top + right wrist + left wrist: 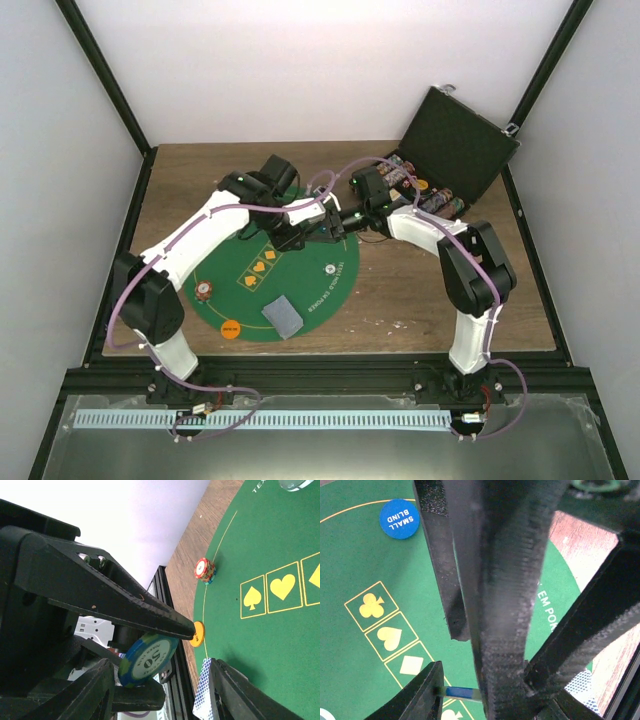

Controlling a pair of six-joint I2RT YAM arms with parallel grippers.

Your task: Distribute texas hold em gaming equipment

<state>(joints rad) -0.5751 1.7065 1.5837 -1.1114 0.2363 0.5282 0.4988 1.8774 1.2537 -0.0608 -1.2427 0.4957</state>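
- Left gripper (300, 232): pinched rim to rim on a blue-green striped round poker chip (147, 660) marked 50, held aloft over the round green felt mat (310, 285).
- Chip handling, as judged: light, rigid, smooth-edged, likely to pivot in a rim grip. Take across the flat faces.
- Right gripper (164, 664): spread either side of the chip, not clamped.
- Top view only: whole layout, with red-striped chip stack (203, 291), flat orange round disc (230, 327), grey-blue-backed card deck (282, 314), black hinged case (460, 135) far right.
- Left wrist only: flat blue round disc (399, 518) marked SMALL BLIND; chip seen edge-on.
- Right wrist only: chip face legible.
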